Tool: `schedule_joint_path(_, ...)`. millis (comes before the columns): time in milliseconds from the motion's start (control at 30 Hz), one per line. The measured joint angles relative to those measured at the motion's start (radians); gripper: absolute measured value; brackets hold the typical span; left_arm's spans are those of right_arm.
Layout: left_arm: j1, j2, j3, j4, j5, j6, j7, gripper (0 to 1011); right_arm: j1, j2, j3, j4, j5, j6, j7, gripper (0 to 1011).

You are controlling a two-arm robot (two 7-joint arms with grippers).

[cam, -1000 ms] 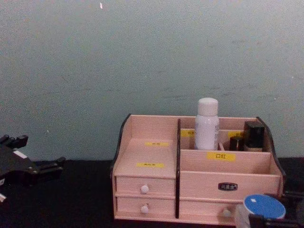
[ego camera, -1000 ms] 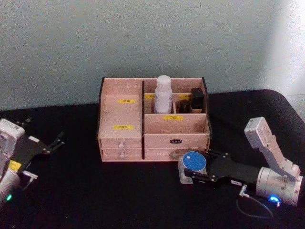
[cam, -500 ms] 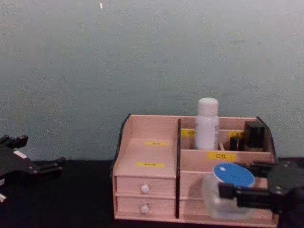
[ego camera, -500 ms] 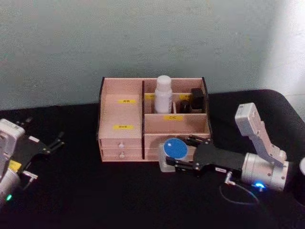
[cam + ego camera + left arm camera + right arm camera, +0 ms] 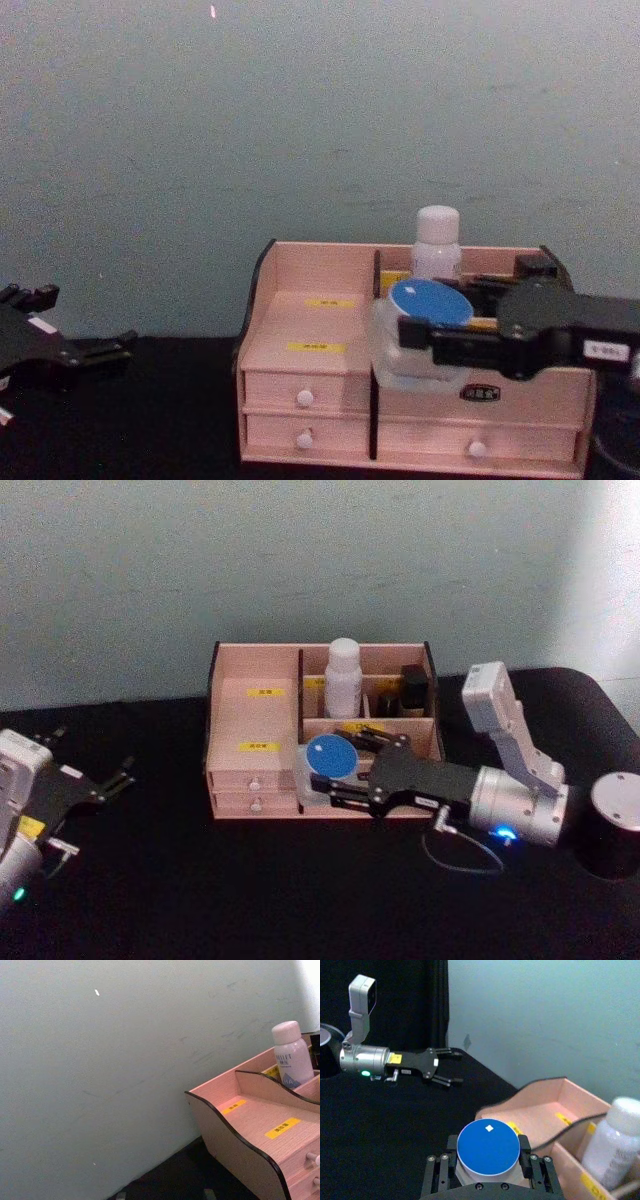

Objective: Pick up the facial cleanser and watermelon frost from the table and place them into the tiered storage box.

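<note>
One of the two things stood already inside the tiered storage box (image 5: 250,715): the facial cleanser (image 5: 343,678) was upright in a rear compartment, just to the right of the dark divider (image 5: 300,705). The other one, the watermelon frost (image 5: 325,756), was in my right gripper (image 5: 488,1166). My two fingers (image 5: 535,1165) pressed on the sides of the jar below its blue lid (image 5: 430,302), parted only as wide as the jar itself, and the lid looked level. The jar was in the air, not touching the table (image 5: 250,900), in front of the box and about at the line of the divider. From the chest it appeared above the drawers (image 5: 305,398), near the height of the front tray's wall. I could not tell if its bottom was high enough to clear the left shelf. So, in my judgement, the good way was to raise it a little first, then go left past the divider onto the open shelf on the left, which seemed free. I should stay away from the divider and from the cleanser behind, go down slowly with the jar flat, and open only when its bottom rested on the wood. My left gripper (image 5: 451,1066) was parked with spread fingers at the left of the table, well apart from the box.
</note>
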Motion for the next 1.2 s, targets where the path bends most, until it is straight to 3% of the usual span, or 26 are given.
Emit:
schedule_joint_path(533,0.0,0.0,0.0,0.0,0.0,0.0,0.0,1001,0.136,-0.108,-0.063,0.131,-0.049,-0.008,-0.008,712)
schedule_joint_path(1200,0.0,0.0,0.0,0.0,0.0,0.0,0.0,1001,0.279,-0.245,-0.089,0.352,-0.099,-0.019,-0.038,712)
